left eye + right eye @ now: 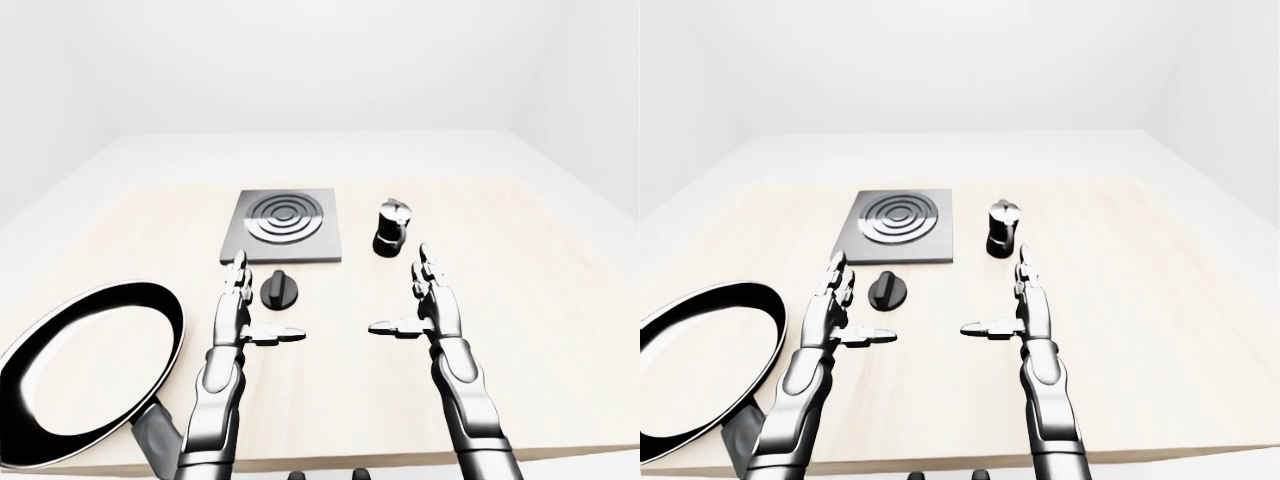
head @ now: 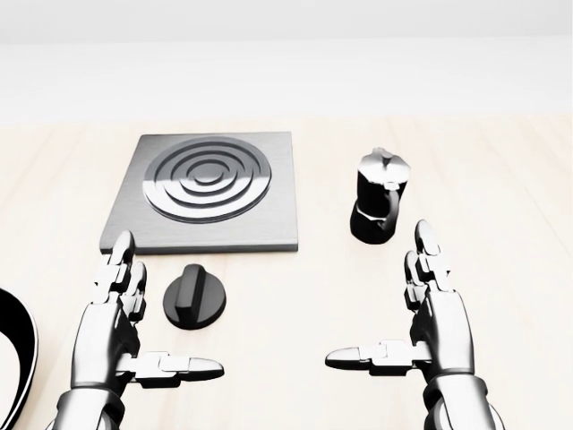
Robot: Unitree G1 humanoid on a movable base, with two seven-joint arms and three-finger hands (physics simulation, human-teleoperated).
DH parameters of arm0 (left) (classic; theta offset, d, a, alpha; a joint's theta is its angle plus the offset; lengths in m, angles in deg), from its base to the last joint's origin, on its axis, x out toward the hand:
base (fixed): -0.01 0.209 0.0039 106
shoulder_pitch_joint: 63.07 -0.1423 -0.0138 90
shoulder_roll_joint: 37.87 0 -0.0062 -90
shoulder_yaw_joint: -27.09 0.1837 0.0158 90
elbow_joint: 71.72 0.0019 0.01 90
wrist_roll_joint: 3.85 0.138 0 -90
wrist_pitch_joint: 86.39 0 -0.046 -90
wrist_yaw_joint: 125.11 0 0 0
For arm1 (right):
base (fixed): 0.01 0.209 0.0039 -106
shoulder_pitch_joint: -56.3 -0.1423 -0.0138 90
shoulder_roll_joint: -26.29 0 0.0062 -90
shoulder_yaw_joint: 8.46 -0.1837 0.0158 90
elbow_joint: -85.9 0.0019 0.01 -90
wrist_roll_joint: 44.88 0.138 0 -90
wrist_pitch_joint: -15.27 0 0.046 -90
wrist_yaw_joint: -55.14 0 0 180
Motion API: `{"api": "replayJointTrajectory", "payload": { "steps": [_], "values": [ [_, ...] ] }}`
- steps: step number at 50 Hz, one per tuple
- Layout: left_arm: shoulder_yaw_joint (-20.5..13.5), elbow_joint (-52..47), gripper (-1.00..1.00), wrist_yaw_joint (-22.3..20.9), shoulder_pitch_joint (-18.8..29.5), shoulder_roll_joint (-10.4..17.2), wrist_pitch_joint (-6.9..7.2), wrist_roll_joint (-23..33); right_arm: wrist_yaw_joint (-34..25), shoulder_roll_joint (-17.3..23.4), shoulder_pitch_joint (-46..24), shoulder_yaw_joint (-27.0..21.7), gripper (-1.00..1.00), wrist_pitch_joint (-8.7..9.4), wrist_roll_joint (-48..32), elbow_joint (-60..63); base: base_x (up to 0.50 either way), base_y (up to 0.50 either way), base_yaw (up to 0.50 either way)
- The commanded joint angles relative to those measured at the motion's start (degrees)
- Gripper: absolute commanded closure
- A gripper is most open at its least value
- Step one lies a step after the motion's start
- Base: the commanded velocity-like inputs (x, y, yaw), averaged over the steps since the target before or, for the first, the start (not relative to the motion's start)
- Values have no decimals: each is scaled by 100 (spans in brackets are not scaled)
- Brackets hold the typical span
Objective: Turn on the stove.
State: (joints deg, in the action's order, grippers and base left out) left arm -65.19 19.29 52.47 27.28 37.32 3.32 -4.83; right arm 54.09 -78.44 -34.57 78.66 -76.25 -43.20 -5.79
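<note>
On the pale wooden bench (image 1: pixel 520 330) the stove (image 2: pixel 208 192), a grey square plate with ringed burner, lies left of centre in the head view, its black knob (image 2: pixel 194 298) just below its lower edge, apart from it. The moka pot (image 2: pixel 378 207) stands upright right of the stove, bare wood between them. The left hand (image 2: pixel 121 330) hovers just left of the knob, fingers spread, thumb pointing inward, touching nothing. The right hand (image 2: pixel 431 322) hovers below the moka pot, likewise spread and empty. Open bench lies between the hands and out to the right edge. A black frying pan (image 1: pixel 90 370) sits at the bench's lower left corner in the left-eye view, its handle overhanging the near edge
</note>
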Motion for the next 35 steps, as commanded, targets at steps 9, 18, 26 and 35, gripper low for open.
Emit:
{"api": "replayJointTrajectory", "payload": {
  "steps": [9,18,26,35],
  "values": [
    [4,-3,-100,-12,-20,-2,-10,6,-11,-1,17,10,-100,9,-1,-3,6,0,0],
    [9,20,-100,-10,-11,-4,-21,13,-17,0,26,8,-100,39,0,28,1,0,0],
    [15,-29,-100,-8,-19,-5,25,14,-18,1,19,4,-100,44,1,23,0,0,0],
    [10,-2,-100,-13,-11,-4,13,9,-16,-4,17,7,-100,31,-1,8,0,0,0]
  ]
}}
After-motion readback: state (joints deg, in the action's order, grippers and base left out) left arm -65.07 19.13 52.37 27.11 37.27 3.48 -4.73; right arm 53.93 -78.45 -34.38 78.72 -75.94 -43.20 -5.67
